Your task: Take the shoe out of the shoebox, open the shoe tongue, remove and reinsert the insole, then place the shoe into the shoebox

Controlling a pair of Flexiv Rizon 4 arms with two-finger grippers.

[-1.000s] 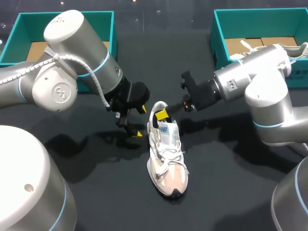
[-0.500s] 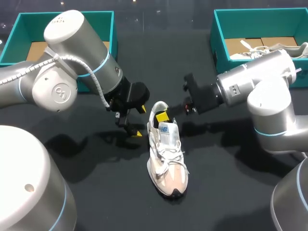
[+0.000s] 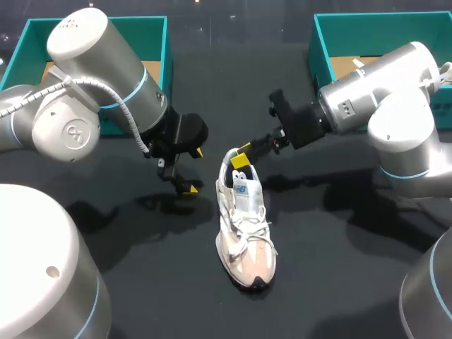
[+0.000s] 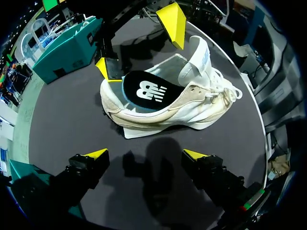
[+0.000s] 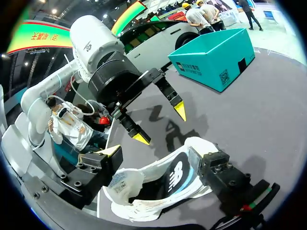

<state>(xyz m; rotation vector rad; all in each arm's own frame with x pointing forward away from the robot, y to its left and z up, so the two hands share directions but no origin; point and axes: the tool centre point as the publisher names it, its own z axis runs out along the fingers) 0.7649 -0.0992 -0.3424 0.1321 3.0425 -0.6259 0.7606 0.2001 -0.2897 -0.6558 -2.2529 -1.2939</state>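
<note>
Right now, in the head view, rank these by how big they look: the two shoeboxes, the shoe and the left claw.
1. The left shoebox and the right shoebox: they look alike and both are only partly visible, so I won't rank one over the other.
2. The shoe.
3. The left claw, smallest.

The head view looks down from above and behind. Both wrist views sit close, facing the shoe [image 4: 201, 108] from opposite sides.
</note>
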